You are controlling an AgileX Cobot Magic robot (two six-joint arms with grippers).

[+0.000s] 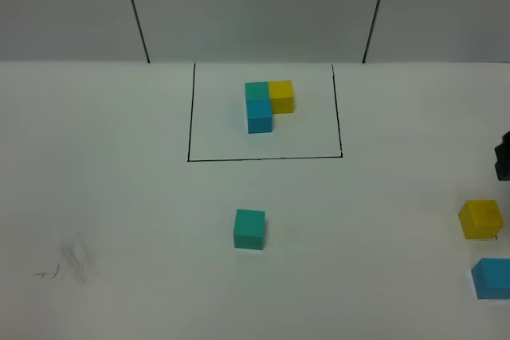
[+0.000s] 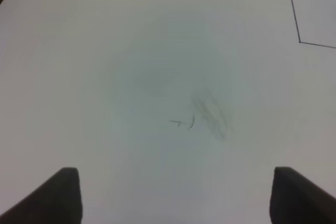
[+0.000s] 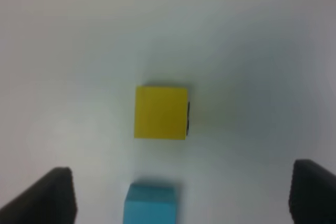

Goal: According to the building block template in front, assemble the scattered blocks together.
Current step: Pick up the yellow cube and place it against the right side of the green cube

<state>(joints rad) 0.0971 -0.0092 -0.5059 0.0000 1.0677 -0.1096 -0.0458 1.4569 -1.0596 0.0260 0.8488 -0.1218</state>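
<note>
- While my right end effector (image 3: 184,182) hangs open and empty above the yellow cube (image 3: 160,112), I judge the step in hand is grasping that cube.
- Scattered blocks: the teal cube (image 1: 249,228) sits on the counter (image 1: 119,197) just in front of the building block template (image 1: 267,103), outside its black outline (image 1: 263,158). The yellow cube and sky-blue cube (image 1: 492,278) lie well off to the template's right and further forward, near each other but apart.
- The template reads teal at the corner, yellow touching its right face, sky-blue touching its front face.
- Do it well: the yellow cube lies ahead of my fingertips, not between them, so I should advance until it is centred, then go down.
- Square the jaws to two flat opposite faces. A corner grip would likely twist it.
- The sky-blue cube is close, so lower the fingers clear of it.
- Later placement: yellow flush against teal's right face, without shoving teal.
- My left end effector (image 2: 176,182) is open and holds nothing. It is over bare counter by a pencil scuff (image 2: 207,114), left of the template and in front of it.
</note>
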